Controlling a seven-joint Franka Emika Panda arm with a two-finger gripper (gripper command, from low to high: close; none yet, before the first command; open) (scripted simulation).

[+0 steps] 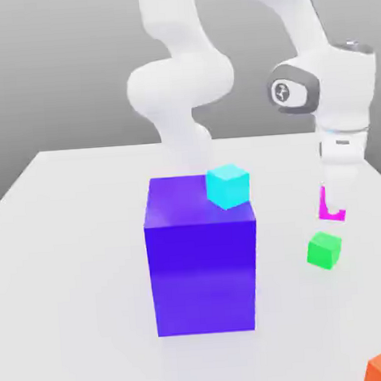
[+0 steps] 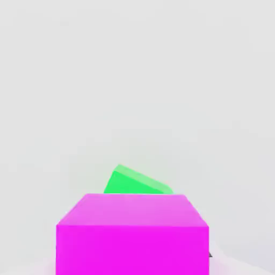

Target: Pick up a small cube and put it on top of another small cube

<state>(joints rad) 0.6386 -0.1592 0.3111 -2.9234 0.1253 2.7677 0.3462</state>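
The small cube (image 1: 331, 204), a plain magenta-pink block with flat, unmarked faces, is pinched between the closed fingers of the gripper (image 1: 334, 202), hanging clear of the table (image 1: 69, 234) just above the green cube (image 1: 324, 250) and well apart from the big blue-purple block (image 1: 203, 261)

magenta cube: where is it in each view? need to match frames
Exterior view: the magenta cube sits in the end effector, at the exterior view's right, just above the green cube.
Hand view: the magenta cube fills the foreground, close to the camera.
Shared landmark: the green cube, seen just past it.
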